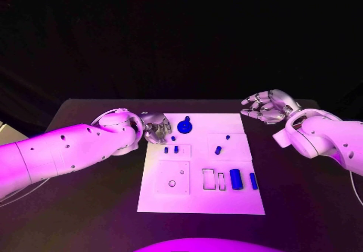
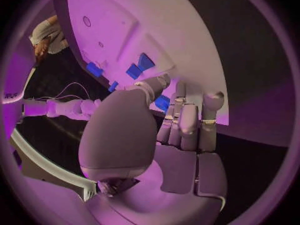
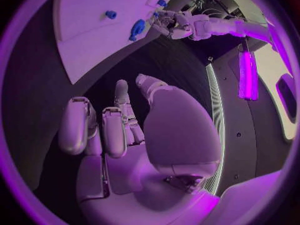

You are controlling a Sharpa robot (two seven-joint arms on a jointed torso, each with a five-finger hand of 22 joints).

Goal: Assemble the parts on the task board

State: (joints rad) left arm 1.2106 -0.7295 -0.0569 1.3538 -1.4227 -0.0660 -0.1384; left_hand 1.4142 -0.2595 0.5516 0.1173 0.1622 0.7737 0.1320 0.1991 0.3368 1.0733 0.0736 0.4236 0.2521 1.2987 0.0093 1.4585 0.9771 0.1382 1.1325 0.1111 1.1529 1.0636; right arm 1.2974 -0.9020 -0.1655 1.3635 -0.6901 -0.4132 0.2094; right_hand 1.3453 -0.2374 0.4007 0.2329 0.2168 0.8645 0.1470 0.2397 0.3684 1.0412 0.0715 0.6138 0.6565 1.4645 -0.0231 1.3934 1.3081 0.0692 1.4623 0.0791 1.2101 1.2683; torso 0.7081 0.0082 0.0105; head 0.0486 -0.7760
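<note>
Plainly, no writing can be read on the task board (image 1: 200,202) or on any of the parts. The board lies in the middle of the black table (image 1: 302,199), with the parts spread over it: a round blue piece (image 1: 185,126) near its far edge, small pegs (image 1: 171,149) just below that, another small piece (image 1: 217,150) toward the middle, and a blue cylinder (image 1: 236,179) with a slimmer bar (image 1: 253,181) beside it near the right edge. The left hand (image 1: 157,127) sits at the board's far left corner, just beside the round piece, its fingers curled inward; the left wrist view shows those fingers (image 2: 187,122) bent together over the board, but whether they pinch anything is hard to make out. The right hand (image 1: 266,106) hangs angled down off the board's far right corner, well apart from the parts, fingers loosely spread and holding nothing. The smaller pegs are too tiny to tell their shapes.
</note>
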